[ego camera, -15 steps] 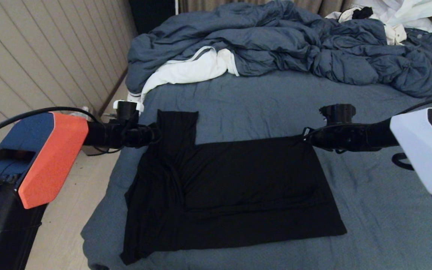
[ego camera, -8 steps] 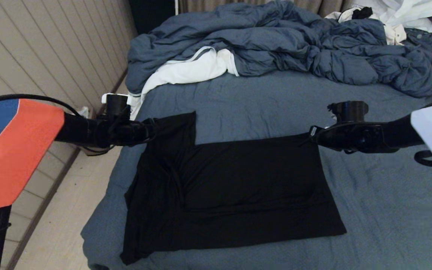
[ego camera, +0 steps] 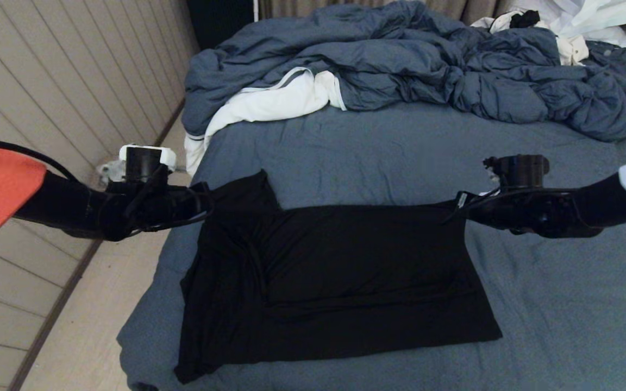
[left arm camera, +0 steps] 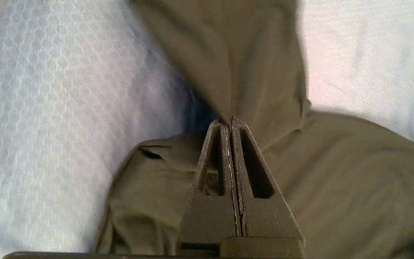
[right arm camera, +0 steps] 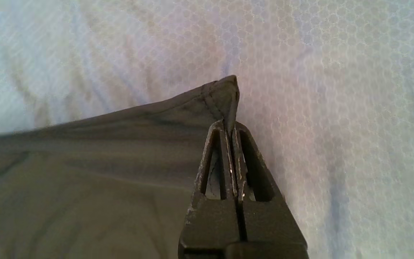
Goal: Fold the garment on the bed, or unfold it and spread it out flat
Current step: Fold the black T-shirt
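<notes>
1. Lying across the middle of the slate-blue sheeted bed [ego camera: 378, 146], the black soft-knit short-sleeved T-shirt [ego camera: 345, 282] runs its long axis 9 to 3 o'clock, plain face up, no print visible.
2. Far edge of shirt is lifted at both ends; near hem rests flat toward 6 o'clock.
3. Left gripper [ego camera: 210, 196], at 9 o'clock of shirt, fingers pressed together on the cloth at the sleeve's base; wrist view confirms fabric pinched at the tips [left arm camera: 231, 124].
4. Right gripper [ego camera: 454, 205], at 2 o'clock of shirt, clamped on the far corner [right arm camera: 228, 90].
5. Judgement: both grips equally placed along far edge; shirt body lies toward 6 o'clock from both, so carrying that edge nearward would fold it.
6. Puffy blue-grey duvet [ego camera: 427, 65] heaped at 12 o'clock, well apart; white cloth with grey stripe [ego camera: 269, 103] at 11 o'clock.
</notes>
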Controlling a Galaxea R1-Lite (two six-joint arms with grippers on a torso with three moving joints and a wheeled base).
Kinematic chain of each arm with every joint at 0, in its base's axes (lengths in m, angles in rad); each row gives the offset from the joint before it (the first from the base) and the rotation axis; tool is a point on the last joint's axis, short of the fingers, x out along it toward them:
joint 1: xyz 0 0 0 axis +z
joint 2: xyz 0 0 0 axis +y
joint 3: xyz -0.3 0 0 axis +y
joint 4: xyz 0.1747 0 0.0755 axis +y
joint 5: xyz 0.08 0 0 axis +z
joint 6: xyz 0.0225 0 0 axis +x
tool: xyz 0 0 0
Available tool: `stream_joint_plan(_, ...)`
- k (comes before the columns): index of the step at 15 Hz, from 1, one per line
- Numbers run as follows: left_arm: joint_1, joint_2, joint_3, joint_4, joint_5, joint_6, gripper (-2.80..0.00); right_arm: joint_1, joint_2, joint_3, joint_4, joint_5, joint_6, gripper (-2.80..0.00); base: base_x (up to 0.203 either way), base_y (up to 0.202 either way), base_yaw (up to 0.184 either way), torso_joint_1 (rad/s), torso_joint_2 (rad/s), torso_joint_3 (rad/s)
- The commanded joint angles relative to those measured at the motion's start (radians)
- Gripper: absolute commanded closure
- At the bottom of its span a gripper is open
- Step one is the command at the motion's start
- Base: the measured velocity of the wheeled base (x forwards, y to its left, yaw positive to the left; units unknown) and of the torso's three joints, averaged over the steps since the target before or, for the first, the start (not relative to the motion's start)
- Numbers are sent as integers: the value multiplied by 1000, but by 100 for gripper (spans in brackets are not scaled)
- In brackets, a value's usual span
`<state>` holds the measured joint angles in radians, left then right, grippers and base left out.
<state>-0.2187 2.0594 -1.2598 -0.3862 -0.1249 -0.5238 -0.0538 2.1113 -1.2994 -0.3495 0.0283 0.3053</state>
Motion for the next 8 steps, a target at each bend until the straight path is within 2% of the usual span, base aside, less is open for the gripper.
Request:
stream_joint_plan(1, -1, -85, 71, -23, 0, -3, 0, -14, -41, 92, -63, 13, -10, 0, 0, 0, 0, 0, 0, 0)
stream_joint_plan(4, 0, -148, 150, -33, -2, -6, 0, -43, -62, 192, -171, 37, -29, 0, 0, 0, 0, 0, 0, 0)
stream_joint_plan(8, 0, -210, 292, -113, -2, -3, 0, -64, -102, 272, -195, 74, -41, 0, 0, 0, 0, 0, 0, 0)
